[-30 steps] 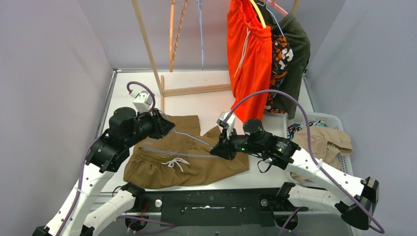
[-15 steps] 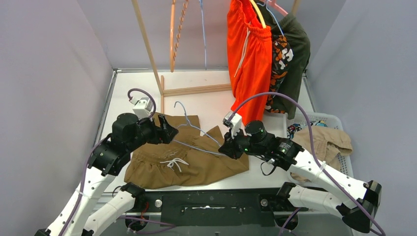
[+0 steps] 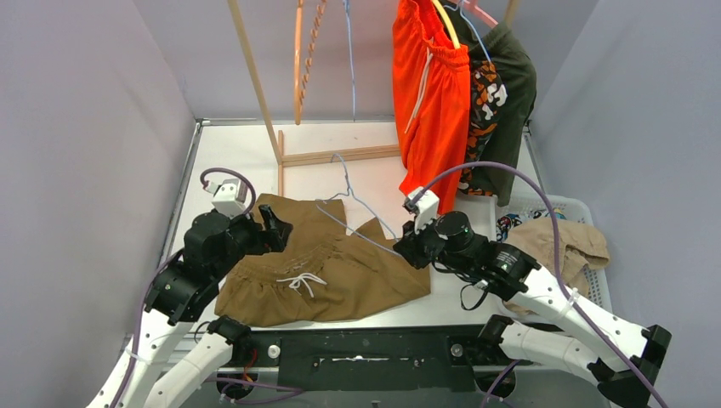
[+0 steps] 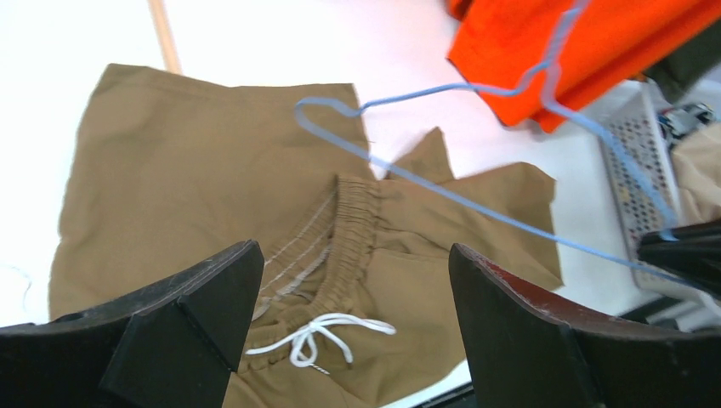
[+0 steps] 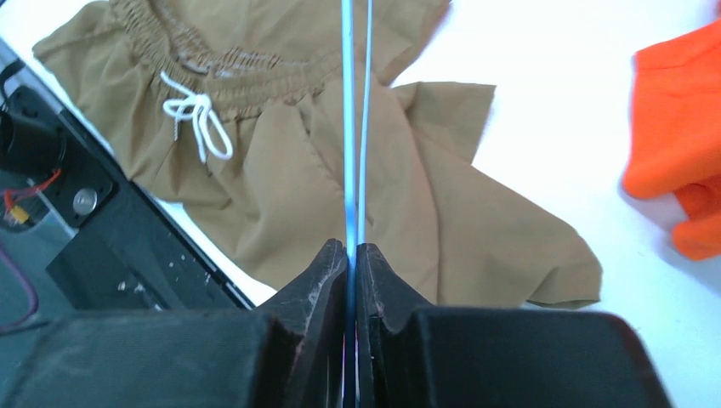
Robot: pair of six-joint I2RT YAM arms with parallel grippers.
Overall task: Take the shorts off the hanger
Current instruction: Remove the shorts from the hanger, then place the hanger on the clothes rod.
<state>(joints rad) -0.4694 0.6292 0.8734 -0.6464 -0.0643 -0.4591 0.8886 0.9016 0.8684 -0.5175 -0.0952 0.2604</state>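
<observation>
The brown shorts (image 3: 323,272) lie flat on the table (image 3: 238,153), on the near side, a bit to the left. The blue hanger (image 5: 346,170) is out of them. It sits above the shorts, over their far right part.

The right gripper (image 5: 353,255) is pinched tight on the thin hanger wire. The left gripper (image 4: 353,263) is wide open over the shorts and holds nothing.

What could go wrong? The wire is thin and smooth. It could slip or twist in the pinch, and then the hanger would drop back on the shorts. The hook end points to the far side, near the orange shorts (image 3: 434,102). If the hanger swings that way, the hook could snag them. If it dips, one end could catch the brown cloth and drag it. The near edge of the shorts lies close to the table edge, so a tug could pull them off. The open left gripper is over the shorts too. If it came down, it could bump the cloth and bunch it up.

Some things are hard to see. From above, the right fingers hide under the arm. I cannot tell if the wire touches the cloth or floats just over it. The left fingers cover the far left part of the shorts. Behind the orange shorts hang more shorts, mostly hidden. Their hanger tops are cut off.
</observation>
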